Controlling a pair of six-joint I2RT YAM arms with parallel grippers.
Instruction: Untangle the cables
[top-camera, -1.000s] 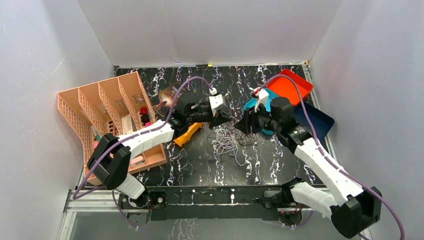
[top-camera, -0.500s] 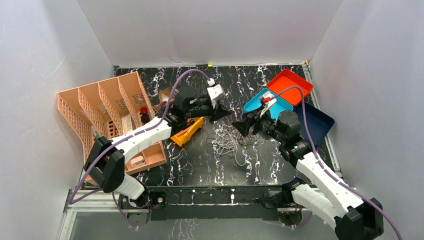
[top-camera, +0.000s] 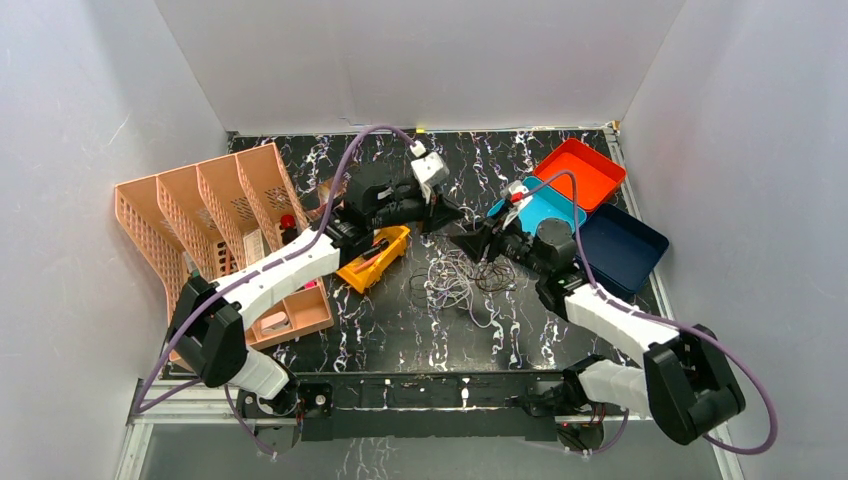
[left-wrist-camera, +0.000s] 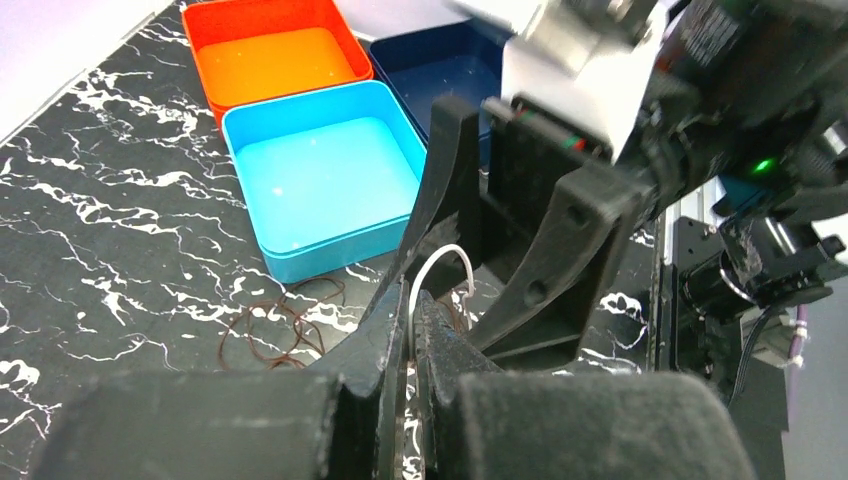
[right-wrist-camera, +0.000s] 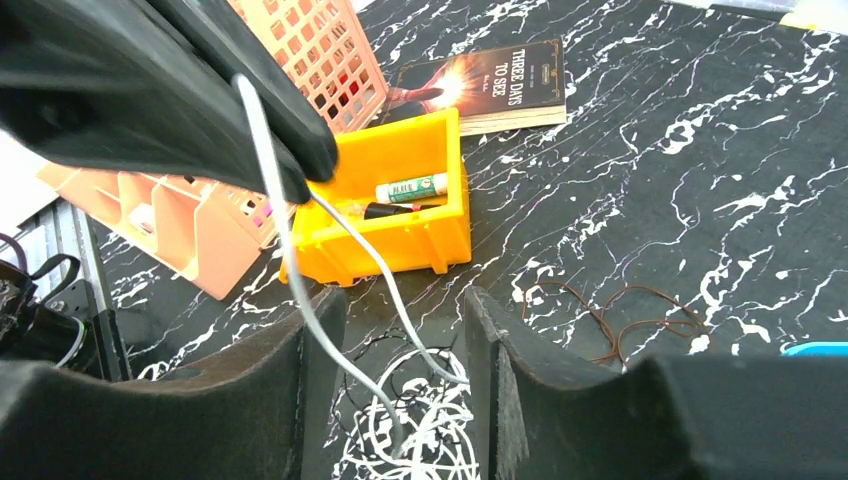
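Ideally, with the left claw (left-wrist-camera: 410, 302) clamped on a pale cable (left-wrist-camera: 441, 249) and the right claw (right-wrist-camera: 400, 305) apart around it, you needed to pull slowly off the tangle (top-camera: 455, 282).

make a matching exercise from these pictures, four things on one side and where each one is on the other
Things
1. yellow bin
2. book
3. orange tray
4. white cable

Places
A. pinched in the left end effector, hanging down to the pile
B. far right corner of the table
C. has a small white tube inside it
D. lying flat just behind the bin

Pairs: 1-C, 2-D, 3-B, 4-A
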